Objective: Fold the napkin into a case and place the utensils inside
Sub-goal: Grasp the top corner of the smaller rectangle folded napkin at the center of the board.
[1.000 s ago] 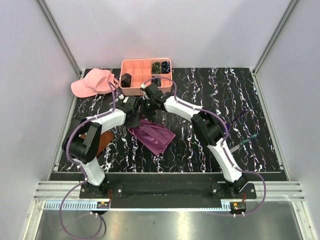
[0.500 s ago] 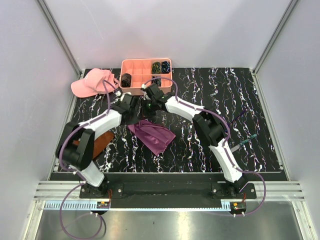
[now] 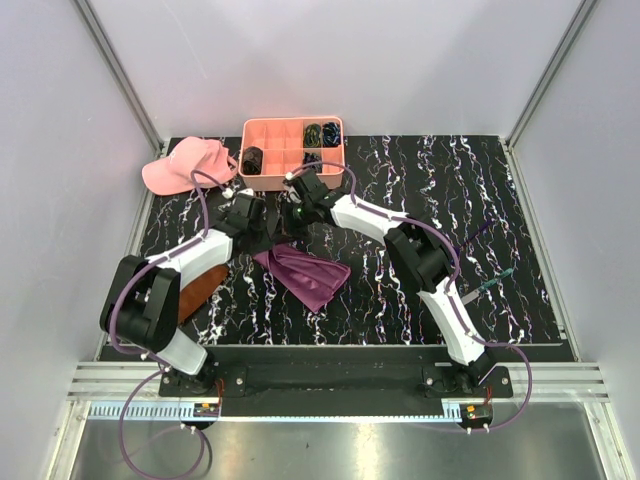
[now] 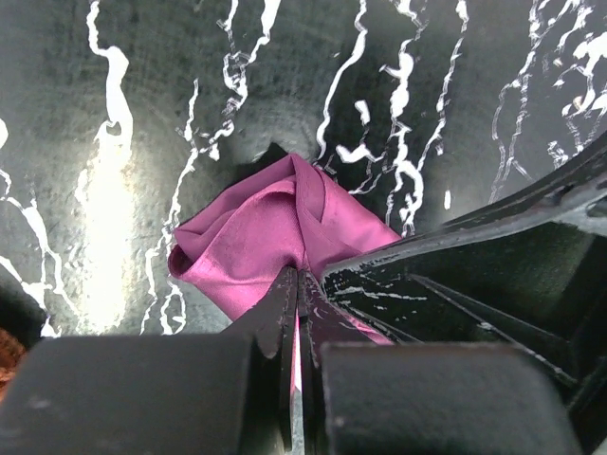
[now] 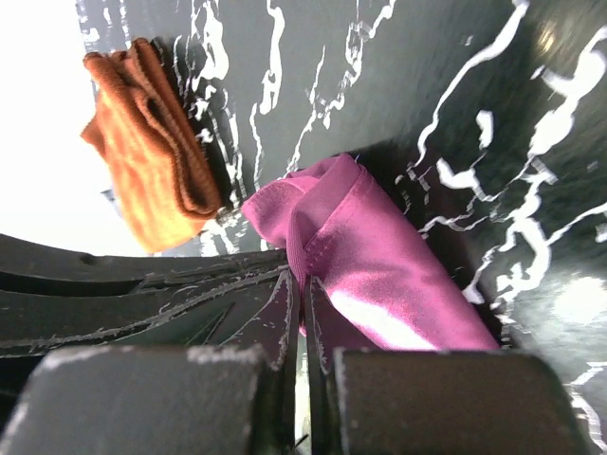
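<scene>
Over the last second my left arm has swung its elbow farther out toward the near left corner of the worktop [image 3: 420, 180], and my left gripper [image 3: 268, 232], part open then, has clamped down. That arm now lies low and long: from its base at the near edge it goes up to an elbow out at the left, then the forearm runs diagonally inward to the middle. In the left wrist view the left gripper [image 4: 296, 277] has its fingers pressed together, with a bunched fold of the napkin [image 4: 275, 223] nipped between the tips. My right arm rises from its base, bends at an elbow over the right half of the worktop, and reaches left and away, the wrist tipped down so that my right gripper [image 3: 291, 218] meets the left one just in front of the pink tray [image 3: 270, 183]. Seen from the right wrist, the right gripper [image 5: 303, 282] is likewise clenched, pinching the rolled edge of the napkin [image 5: 370, 265]. Both hold the same far corner of the napkin [image 3: 310, 275]; the rest of it lies folded and rumpled on the worktop, trailing toward the near edge. Beside my left forearm lies the rust-brown cloth [image 3: 200, 285], which also shows crumpled in the right wrist view [image 5: 152, 161]. A pink cap [image 3: 185, 165] sits left of the tray. Of the utensils [image 3: 497, 282] I make out two slim pieces, one dark and one with a teal-green end, well apart from the napkin, to the right of my right arm.
</scene>
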Robot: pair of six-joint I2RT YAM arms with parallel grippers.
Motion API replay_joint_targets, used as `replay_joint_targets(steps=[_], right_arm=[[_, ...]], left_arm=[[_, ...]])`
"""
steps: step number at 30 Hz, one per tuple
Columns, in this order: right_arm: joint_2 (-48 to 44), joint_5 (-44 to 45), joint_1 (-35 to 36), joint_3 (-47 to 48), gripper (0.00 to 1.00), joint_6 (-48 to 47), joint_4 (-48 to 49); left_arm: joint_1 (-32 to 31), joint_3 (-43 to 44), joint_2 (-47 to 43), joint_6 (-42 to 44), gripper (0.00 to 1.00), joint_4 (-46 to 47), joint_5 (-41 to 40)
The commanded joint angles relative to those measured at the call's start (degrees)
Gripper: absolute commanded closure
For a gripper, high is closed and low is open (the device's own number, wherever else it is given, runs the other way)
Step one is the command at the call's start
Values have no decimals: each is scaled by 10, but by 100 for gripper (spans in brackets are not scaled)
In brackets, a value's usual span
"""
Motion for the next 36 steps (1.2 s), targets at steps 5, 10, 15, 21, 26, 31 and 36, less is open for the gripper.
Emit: replay_joint_targets(steps=[5,10,15,21,26,31,36], right_arm=[[4,-59,-1,-57,100,135,94],[-1,-72,-1,-87,100,166,134],[22,-105,-1,-67,100,182,138],[66,-117,10,-1,100,104,49],[88,-121,17,-10,100,98,68],[84,-110,15,-14,100,93,72],[81,-105,14,-26,100,100,86]], left_arm=[[2,-23,-49,-4,100,50,13],[2,-43,-68,-13,100,64,2],[2,-48,-70,-4,100,67,11],[4,-52,-56,-2,100,67,31],[4,-39,-44,-8,100,56,51],[15,-64,-52,-35,94,45,46],[31,-111,-115,-48,63,58,37]])
